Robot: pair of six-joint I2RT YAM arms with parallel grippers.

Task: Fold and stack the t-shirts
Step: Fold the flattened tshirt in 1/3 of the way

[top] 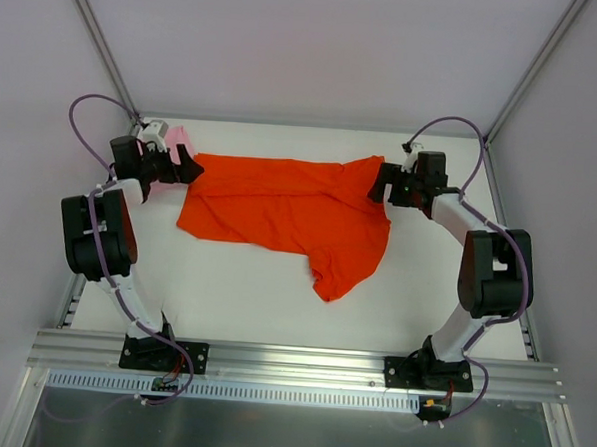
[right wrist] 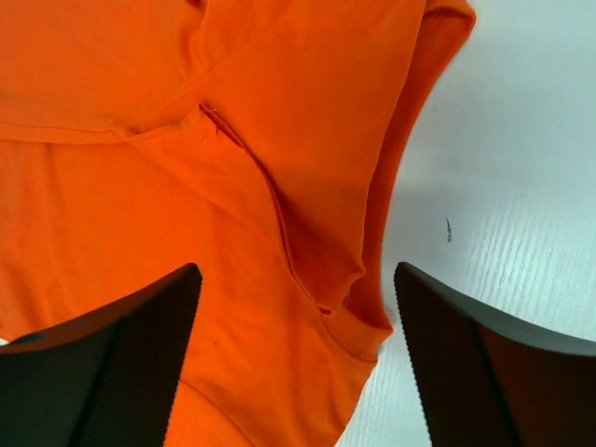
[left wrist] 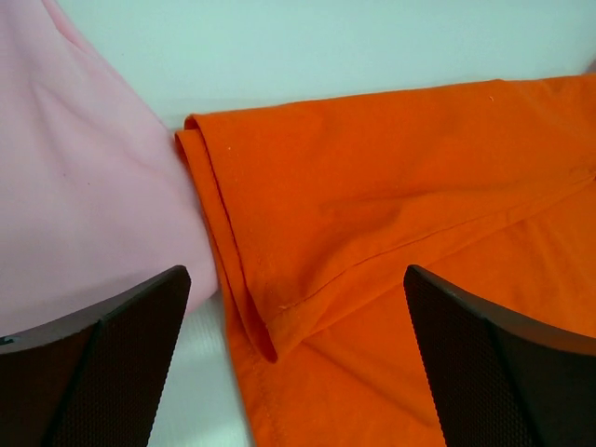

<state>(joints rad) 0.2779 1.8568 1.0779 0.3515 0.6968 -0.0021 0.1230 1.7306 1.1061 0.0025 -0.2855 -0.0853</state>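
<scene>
The orange-red t-shirt [top: 284,208] lies spread across the back half of the table, one sleeve [top: 341,271] trailing toward the front. My left gripper [top: 186,166] stands open at its left end, jaws wide apart over the folded hem corner [left wrist: 270,326], nothing held. The pink t-shirt [top: 175,137] lies behind that gripper, mostly hidden; its cloth [left wrist: 84,196] touches the orange hem. My right gripper [top: 381,183] is open at the shirt's right end, above a folded sleeve edge [right wrist: 354,326], holding nothing.
White table [top: 235,290] with a metal rail [top: 291,361] along the near edge. Grey walls and frame posts [top: 103,43] close in the back and sides. The right table edge [top: 500,204] runs beside the right arm.
</scene>
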